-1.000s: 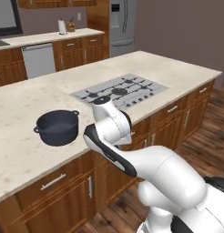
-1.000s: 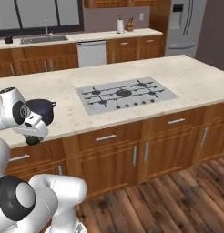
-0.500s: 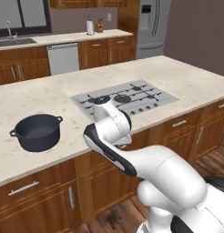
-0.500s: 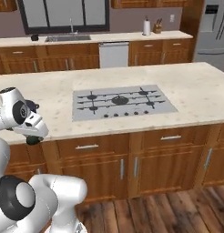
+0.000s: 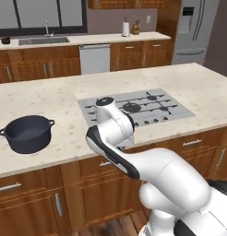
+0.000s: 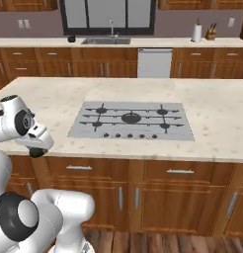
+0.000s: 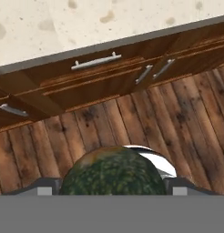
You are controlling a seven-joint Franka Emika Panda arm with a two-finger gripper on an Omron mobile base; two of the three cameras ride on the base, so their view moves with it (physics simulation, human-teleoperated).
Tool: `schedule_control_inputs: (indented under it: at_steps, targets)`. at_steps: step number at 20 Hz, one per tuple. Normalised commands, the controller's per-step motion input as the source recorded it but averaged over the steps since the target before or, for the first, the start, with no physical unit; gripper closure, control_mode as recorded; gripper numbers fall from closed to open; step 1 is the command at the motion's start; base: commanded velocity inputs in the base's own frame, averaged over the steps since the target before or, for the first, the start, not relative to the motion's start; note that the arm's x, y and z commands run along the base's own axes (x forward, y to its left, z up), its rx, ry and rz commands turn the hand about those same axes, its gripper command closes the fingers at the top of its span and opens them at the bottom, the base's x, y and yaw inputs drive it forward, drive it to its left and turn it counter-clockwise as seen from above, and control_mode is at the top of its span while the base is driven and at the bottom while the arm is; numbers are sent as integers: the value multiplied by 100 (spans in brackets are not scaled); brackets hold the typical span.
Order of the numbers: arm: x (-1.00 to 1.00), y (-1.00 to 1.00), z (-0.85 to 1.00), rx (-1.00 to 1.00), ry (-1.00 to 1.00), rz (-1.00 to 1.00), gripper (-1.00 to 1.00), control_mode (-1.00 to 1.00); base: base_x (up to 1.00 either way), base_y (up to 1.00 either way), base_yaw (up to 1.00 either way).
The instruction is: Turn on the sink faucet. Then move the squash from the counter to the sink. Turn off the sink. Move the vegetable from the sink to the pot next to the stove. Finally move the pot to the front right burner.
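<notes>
While I carry the squash, seemingly clamped between my wide gripper jaws, the pot waits beside the stove.

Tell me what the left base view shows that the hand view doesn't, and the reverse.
Left base view, not hand view: the pot on the counter, the stove beside it, and the sink with its faucet along the far wall. Hand view, not left base view: the dark green squash, held in the gripper. Both: the counter's edge, the brown cabinets under it and the wooden floor.
</notes>
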Motion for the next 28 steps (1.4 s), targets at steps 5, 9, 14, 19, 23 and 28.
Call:
schedule_control_inputs:
  at_steps: [5,9,14,19,23,28]
  targets:
    - [0,0,0,0,0,0,100,100,72,-42,43]
    - [0,0,0,0,0,0,100,100,51,-34,36]
    - [0,0,0,0,0,0,100,100,9,-10,13]
    - [0,0,0,0,0,0,100,100,35,2,0]
    - [0,0,0,0,0,0,100,100,51,0,-2]
    - [0,0,0,0,0,0,100,100,42,3,-9]
